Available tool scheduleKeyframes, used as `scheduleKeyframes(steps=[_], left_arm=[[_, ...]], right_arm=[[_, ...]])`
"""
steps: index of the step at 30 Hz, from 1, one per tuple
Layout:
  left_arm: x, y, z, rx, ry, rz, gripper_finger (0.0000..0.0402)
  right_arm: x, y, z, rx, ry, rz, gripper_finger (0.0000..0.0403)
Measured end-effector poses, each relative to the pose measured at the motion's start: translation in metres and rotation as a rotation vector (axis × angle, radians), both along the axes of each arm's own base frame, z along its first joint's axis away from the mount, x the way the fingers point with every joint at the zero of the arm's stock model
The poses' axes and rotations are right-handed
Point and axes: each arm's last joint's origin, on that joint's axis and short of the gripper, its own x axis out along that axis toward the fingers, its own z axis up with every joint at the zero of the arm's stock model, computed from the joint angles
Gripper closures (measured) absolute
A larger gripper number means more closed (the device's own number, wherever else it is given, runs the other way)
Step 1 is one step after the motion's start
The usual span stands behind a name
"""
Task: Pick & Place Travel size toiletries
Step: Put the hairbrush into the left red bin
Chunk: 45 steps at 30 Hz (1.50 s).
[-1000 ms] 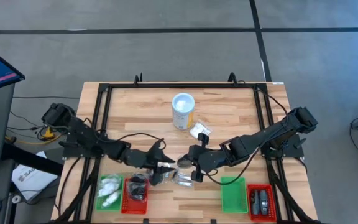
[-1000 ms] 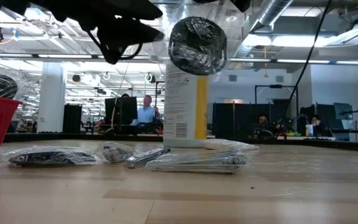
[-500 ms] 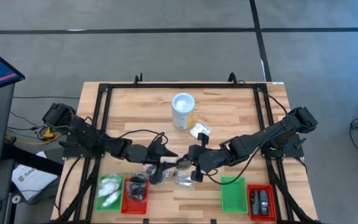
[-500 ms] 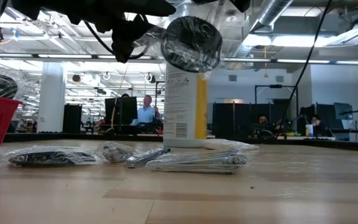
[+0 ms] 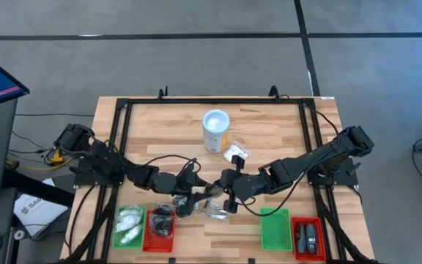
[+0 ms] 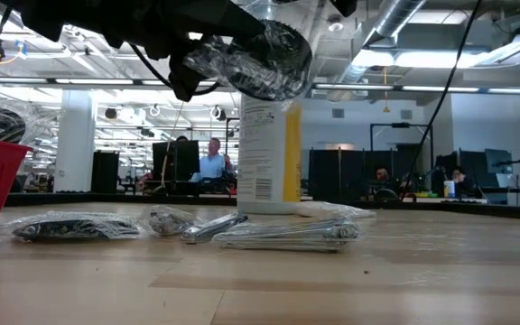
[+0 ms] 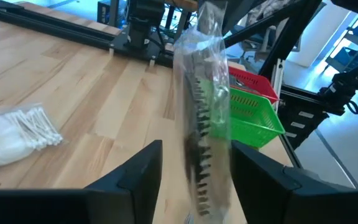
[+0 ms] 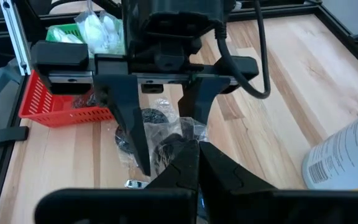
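Holding a clear-wrapped black comb packet [image 7: 202, 118] pinched in my right gripper [image 8: 194, 146], I keep it lifted over the table's front middle, where my left gripper [image 7: 194, 186] faces it with fingers spread wide on either side, not gripping. Sorting looks partly done, I judge: white packets [image 5: 129, 222] lie in the left green tray [image 5: 117, 236], dark ones [image 5: 163, 221] in the red tray beside it [image 5: 149, 241], and grey pieces [image 5: 307, 237] in the right red tray [image 5: 297, 242]. Left to place: this packet, several wrapped packets on the table below [image 6: 287, 233], and one [image 5: 234, 154] near the white tub [image 5: 215, 130]. The right green tray [image 5: 274, 229] seems bare.
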Motion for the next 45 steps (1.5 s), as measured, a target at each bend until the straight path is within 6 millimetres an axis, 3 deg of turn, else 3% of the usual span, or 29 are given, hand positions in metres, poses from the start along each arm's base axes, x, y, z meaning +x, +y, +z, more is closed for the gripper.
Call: scheduleKeyframes(steps=[6,13,29,37,45], left_arm=[[0.001,0.001,0.0,0.0,0.0,0.004,0.0274],[0.0,0.001,0.0,0.001,0.003,0.004,0.0383],[0.0,0.001,-0.001,0.002,0.013,0.003,0.0382],[-0.008,0.002,0.005,0.009,0.07,-0.029,0.0382],[-0.037,-0.004,0.02,-0.005,0.197,-0.061,0.0382]], right_arm=[[0.0,0.0,0.0,0.0,0.0,0.0,0.0403],[0.0,0.0,0.0,-0.001,0.003,0.0,0.0403],[0.0,0.0,0.0,-0.018,0.008,0.014,0.0399],[0.001,-0.004,-0.001,-0.033,0.02,0.009,0.0324],[0.003,-0.014,-0.003,-0.054,0.047,-0.011,0.0263]])
